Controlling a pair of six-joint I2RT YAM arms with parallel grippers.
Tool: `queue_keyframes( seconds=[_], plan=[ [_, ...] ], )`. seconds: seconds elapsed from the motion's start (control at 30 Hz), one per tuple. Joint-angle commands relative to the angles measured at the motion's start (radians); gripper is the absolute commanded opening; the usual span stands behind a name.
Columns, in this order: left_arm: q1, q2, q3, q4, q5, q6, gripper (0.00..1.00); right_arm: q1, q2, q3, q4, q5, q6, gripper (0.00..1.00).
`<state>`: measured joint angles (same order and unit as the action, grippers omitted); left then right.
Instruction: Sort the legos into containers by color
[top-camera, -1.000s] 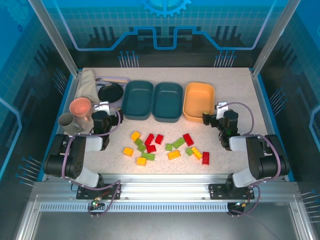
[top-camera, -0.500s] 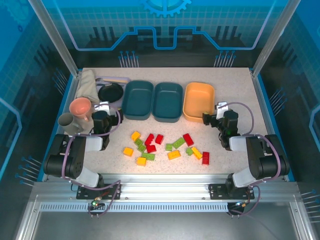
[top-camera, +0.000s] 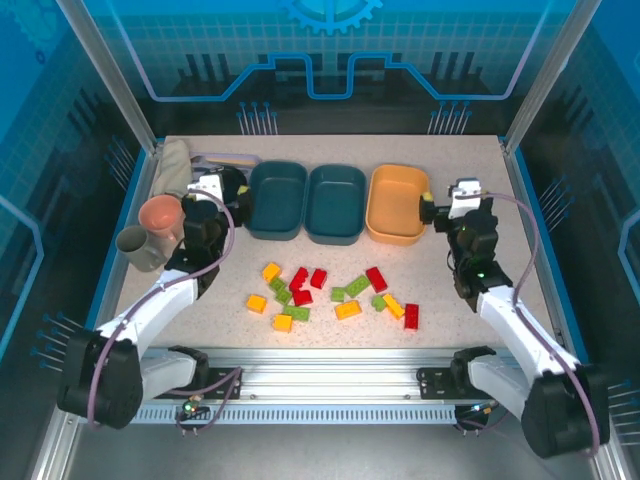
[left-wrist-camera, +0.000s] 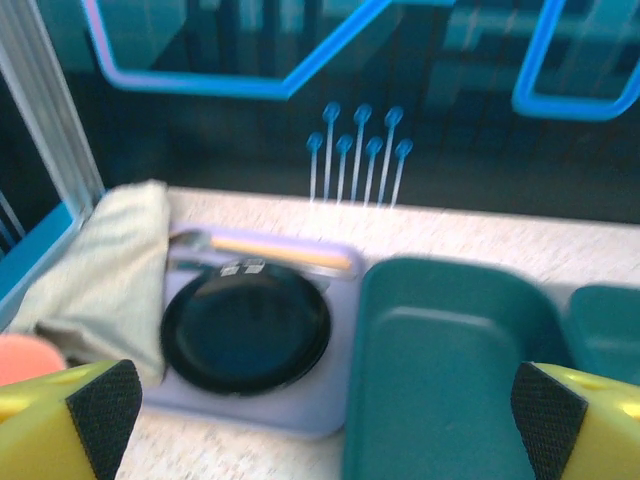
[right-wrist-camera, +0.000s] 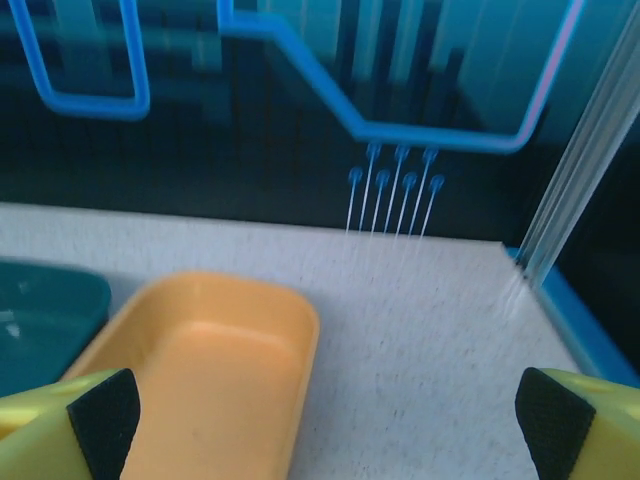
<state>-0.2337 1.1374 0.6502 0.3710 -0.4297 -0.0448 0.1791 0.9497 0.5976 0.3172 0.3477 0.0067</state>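
Several red, yellow-orange and light green legos lie scattered on the table in front of the bins. Two dark teal bins and an orange-yellow bin stand in a row at the back, all with nothing in them. My left gripper hovers between the black pan and the left teal bin, open and holding nothing. By the right end of the orange-yellow bin, my right gripper is raised, also open and holding nothing.
A black round pan rests on a lavender tray at the back left, with a beige cloth beside it. A pink cup and a grey cup stand at the left edge. Bare table lies right of the orange-yellow bin.
Both arms have lifted and reached toward the back: the left gripper now by the pan, the right by the orange-yellow bin's end. The legos have not moved.
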Motion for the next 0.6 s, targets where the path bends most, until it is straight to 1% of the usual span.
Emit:
queue_keyframes(
  seconds=[0.0, 0.03, 0.07, 0.1, 0.13, 0.17, 0.2, 0.23, 0.27, 0.3, 0.33, 0.4, 0.43, 0.47, 0.57],
  plan=[
    [-0.078, -0.059, 0.100, -0.112, -0.073, 0.018, 0.99, 0.099, -0.114, 0.187, -0.294, 0.104, -0.016, 1.00],
    [-0.103, -0.072, 0.120, -0.112, -0.072, 0.022, 0.99, 0.126, -0.125, 0.259, -0.398, 0.133, 0.038, 1.00],
    [-0.122, -0.086, 0.142, -0.111, -0.066, -0.004, 0.99, 0.124, -0.119, 0.366, -0.561, 0.150, 0.193, 1.00],
    [-0.124, -0.101, 0.176, -0.177, -0.062, -0.111, 0.99, 0.098, -0.099, 0.468, -0.775, 0.108, 0.360, 1.00],
    [-0.119, -0.113, 0.228, -0.333, -0.087, -0.320, 0.99, 0.074, -0.077, 0.539, -0.952, 0.078, 0.476, 1.00],
    [-0.108, -0.124, 0.313, -0.602, -0.112, -0.580, 0.99, 0.054, -0.056, 0.597, -1.131, 0.070, 0.612, 1.00],
    [-0.095, -0.124, 0.384, -0.815, -0.094, -0.744, 0.99, 0.028, -0.048, 0.615, -1.187, -0.047, 0.591, 1.00],
    [-0.082, -0.123, 0.407, -0.863, -0.044, -0.770, 0.99, 0.016, -0.047, 0.613, -1.186, -0.169, 0.513, 1.00],
    [-0.062, -0.122, 0.407, -0.843, 0.089, -0.722, 0.99, 0.028, -0.039, 0.624, -1.224, -0.218, 0.488, 1.00],
    [-0.058, -0.114, 0.417, -0.844, 0.196, -0.704, 0.99, 0.065, -0.021, 0.650, -1.301, -0.202, 0.500, 0.98],
    [-0.064, -0.105, 0.430, -0.863, 0.258, -0.699, 0.99, 0.110, -0.006, 0.675, -1.374, -0.160, 0.513, 0.95],
    [-0.103, -0.081, 0.457, -0.926, 0.355, -0.674, 0.99, 0.227, 0.049, 0.715, -1.532, -0.080, 0.551, 0.83],
    [-0.132, -0.077, 0.464, -0.958, 0.372, -0.653, 0.99, 0.278, 0.064, 0.715, -1.586, -0.062, 0.579, 0.81],
    [-0.174, -0.079, 0.464, -0.994, 0.364, -0.630, 0.99, 0.327, 0.079, 0.700, -1.634, -0.063, 0.613, 0.79],
    [-0.318, -0.104, 0.422, -1.053, 0.343, -0.586, 0.99, 0.444, 0.089, 0.595, -1.662, -0.125, 0.707, 0.75]
  ],
)
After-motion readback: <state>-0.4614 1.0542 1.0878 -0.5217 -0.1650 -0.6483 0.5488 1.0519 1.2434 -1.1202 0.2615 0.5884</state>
